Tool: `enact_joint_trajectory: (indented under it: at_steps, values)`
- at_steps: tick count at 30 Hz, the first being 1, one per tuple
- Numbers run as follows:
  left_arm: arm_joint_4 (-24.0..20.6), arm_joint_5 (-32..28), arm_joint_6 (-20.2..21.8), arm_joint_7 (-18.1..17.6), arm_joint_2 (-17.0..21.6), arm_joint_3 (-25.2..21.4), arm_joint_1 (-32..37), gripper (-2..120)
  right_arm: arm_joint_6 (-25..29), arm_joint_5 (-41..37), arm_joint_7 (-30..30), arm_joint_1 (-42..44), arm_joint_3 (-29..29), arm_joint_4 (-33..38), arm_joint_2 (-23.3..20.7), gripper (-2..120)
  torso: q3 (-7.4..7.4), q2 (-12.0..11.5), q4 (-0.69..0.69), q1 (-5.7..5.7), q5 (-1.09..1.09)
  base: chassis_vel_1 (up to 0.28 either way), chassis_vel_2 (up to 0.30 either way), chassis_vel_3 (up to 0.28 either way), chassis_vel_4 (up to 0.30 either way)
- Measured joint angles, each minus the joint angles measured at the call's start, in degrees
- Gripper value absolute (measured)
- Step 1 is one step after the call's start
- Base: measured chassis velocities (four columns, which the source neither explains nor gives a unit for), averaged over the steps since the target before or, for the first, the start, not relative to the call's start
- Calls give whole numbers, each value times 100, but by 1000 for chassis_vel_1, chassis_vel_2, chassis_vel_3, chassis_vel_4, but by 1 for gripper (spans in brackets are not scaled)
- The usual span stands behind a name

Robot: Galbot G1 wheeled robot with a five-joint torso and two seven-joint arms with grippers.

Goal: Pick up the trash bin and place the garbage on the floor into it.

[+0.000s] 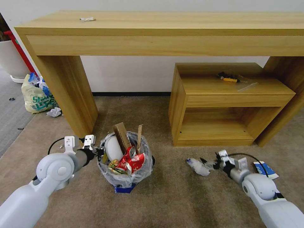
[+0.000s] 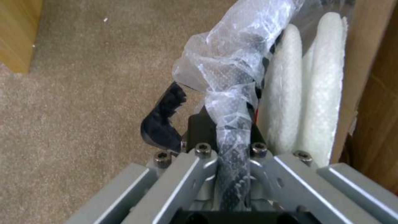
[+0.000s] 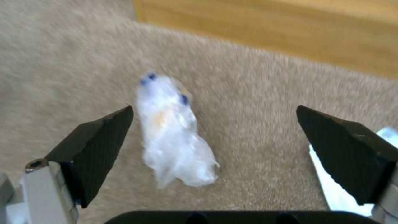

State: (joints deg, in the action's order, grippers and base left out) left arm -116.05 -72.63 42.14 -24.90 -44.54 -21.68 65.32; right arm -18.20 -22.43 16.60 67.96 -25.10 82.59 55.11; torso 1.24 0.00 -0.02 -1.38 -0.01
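- Landmark: the trash bin (image 1: 126,164) stood on the carpet (image 1: 177,202), just in front of the left leg of the long wooden desk (image 1: 164,28), and was already packed with a cardboard piece (image 1: 122,136), a wood stick (image 1: 139,136), white slippers (image 2: 307,93) and a crushed red can (image 1: 134,158).
- The left gripper (image 1: 96,151) was at the bin's left rim; its jaws appeared clamped on the rim and the bunched plastic liner (image 2: 232,71), though the liner hid the contact itself.
- The right gripper (image 1: 211,164) was low over the carpet, well to the right of the bin, jaws spread wide and holding nothing.
- Step in hand, as judged: collecting remaining litter. The crumpled clear plastic (image 3: 172,130) lay between the bin and the right gripper, ahead of the open fingertips (image 3: 104,137).
- Next move would call for advancing until the plastic sat between the jaws, then closing gently, as it is light and could slide.
- A blue-white packet (image 1: 265,169) lay farther right of the bin, beyond the right gripper.
- Edges: the low wooden shelf unit (image 1: 228,104) stood behind and to the right of the bin; open carpet ran between bin and gripper.
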Motion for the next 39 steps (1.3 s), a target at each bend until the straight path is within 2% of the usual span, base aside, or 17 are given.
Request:
enact_joint_trajectory:
  at_steps: [2,4,6,11,13,19,22,24,26,28,30,31,34,37,38,39]
  values:
    - [11,24,0,-1,-35,57,-1,0,116,140,76,-456,271,-669,123,100,0,0,2,0,0,0,0,0,0]
    - [17,30,0,-1,-43,69,-3,0,117,153,83,-537,327,-778,146,100,0,0,4,0,0,0,0,0,0]
    - [53,77,0,-1,-75,137,-23,0,-106,84,84,-895,680,-1178,220,100,0,0,4,0,0,0,0,0,0]
    - [85,92,0,6,-87,183,-66,0,-377,-101,-6,-1063,994,-1306,251,100,0,0,2,0,-3,0,0,0,0]
    - [104,93,0,13,-88,198,-93,0,-425,-68,-47,-1282,1267,-1617,381,100,0,0,1,0,-2,0,0,0,0]
    - [108,102,0,33,-90,192,-72,0,-317,216,-160,-1716,1516,-2374,681,99,0,0,2,-1,0,0,0,0,0]
    - [112,141,0,75,-95,188,-64,0,-248,298,-202,-1860,1566,-2575,769,92,0,0,3,-1,-1,0,0,0,0]
    - [131,179,0,107,-117,187,-68,0,-213,364,-232,-1961,1593,-2691,817,81,0,0,2,-1,-1,0,0,0,0]
    - [133,180,0,112,-123,188,-69,0,-210,368,-234,-1974,1597,-2699,820,78,0,0,2,-1,-2,0,0,0,0]
    - [141,190,0,122,-140,194,-76,0,-207,375,-253,-2041,1631,-2738,854,67,0,0,1,-1,-2,0,0,0,0]
    - [141,191,0,122,-141,196,-79,0,-198,389,-265,-2059,1639,-2754,873,65,0,0,1,-1,-2,0,0,0,0]
    - [142,192,0,124,-142,199,-84,0,-142,433,-295,-2093,1646,-2785,921,56,0,0,2,-1,-1,0,0,0,0]
    - [140,192,0,128,-136,201,-90,0,-108,447,-320,-2106,1648,-2788,952,50,0,0,3,-1,-1,0,0,0,0]
    - [120,186,0,130,-90,199,-95,0,-80,516,-369,-2079,1651,-2766,1012,34,0,0,2,-1,-2,0,0,0,0]
    - [120,186,0,130,-90,199,-95,0,-80,516,-369,-2079,1651,-2766,1012,34,0,0,2,-1,-2,0,0,0,0]
    - [106,183,0,130,-73,195,-91,0,-39,591,-390,-2056,1649,-2766,1043,28,0,0,2,-1,-1,0,0,0,0]
